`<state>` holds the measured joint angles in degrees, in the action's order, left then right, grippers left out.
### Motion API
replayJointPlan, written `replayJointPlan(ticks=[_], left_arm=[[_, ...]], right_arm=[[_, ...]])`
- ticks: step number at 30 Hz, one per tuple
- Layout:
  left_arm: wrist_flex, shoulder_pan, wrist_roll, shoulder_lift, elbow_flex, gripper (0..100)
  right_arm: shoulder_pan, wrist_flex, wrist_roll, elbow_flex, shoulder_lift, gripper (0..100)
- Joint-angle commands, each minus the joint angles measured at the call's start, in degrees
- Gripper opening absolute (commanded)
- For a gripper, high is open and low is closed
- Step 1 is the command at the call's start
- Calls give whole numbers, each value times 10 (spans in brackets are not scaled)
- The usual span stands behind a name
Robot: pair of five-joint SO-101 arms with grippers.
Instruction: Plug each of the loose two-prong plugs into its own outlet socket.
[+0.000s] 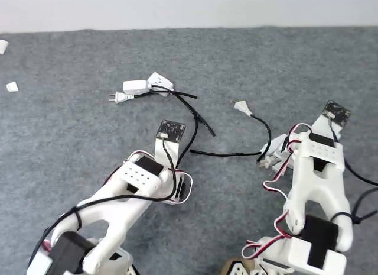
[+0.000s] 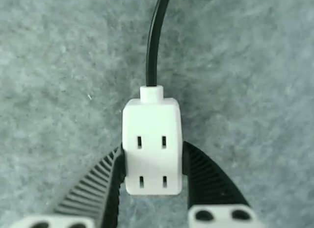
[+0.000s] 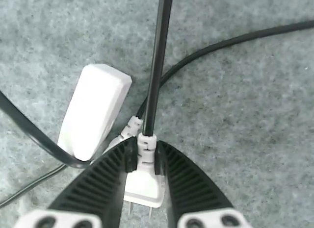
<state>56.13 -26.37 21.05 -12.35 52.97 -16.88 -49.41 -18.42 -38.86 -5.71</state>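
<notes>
Two grips to call, one per arm. The left gripper (image 2: 153, 157) has its ribbed fingers (image 2: 105, 181) clenched on the side walls of a white socket block (image 2: 152, 135); I'd say that leaves its slotted face, four slots in two pairs, bare for a plug. The right gripper (image 3: 145, 157) pinches a two-prong plug (image 3: 143, 186) by the neck where its black cord (image 3: 156, 66) leaves. The prongs are free and point back toward the wrist, probably so nothing covers the blades. Just beside it, a second socket block (image 3: 93, 110) lies on the grey table (image 1: 71, 145). Farther out are the far plug (image 1: 120, 97) and the middle plug (image 1: 241, 107), both loose, plus a flat block (image 1: 136, 86) just beside an angled block (image 1: 160, 81), likely sockets too. Tally: four plugs, counting one partly under the held one, and four blocks if that guess holds.
</notes>
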Motion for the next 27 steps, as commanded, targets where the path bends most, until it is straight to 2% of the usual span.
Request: replayJointPlan(ticks=[1,5,15,20,25,27], left_arm=[[4,31,9,76,-68,14],[34,60,42,137,-114,14],[41,44,45,146,-123,14],[28,45,43,131,-122,16],[5,39,10,87,-91,18],[-6,37,10,69,-78,49]], right_arm=[[5,9,7,-2,-3,8],[5,9,7,-1,-2,8],[6,9,7,0,-2,8],[6,9,7,0,-2,8],[6,10,7,1,-3,8],[6,10,7,1,-3,8]])
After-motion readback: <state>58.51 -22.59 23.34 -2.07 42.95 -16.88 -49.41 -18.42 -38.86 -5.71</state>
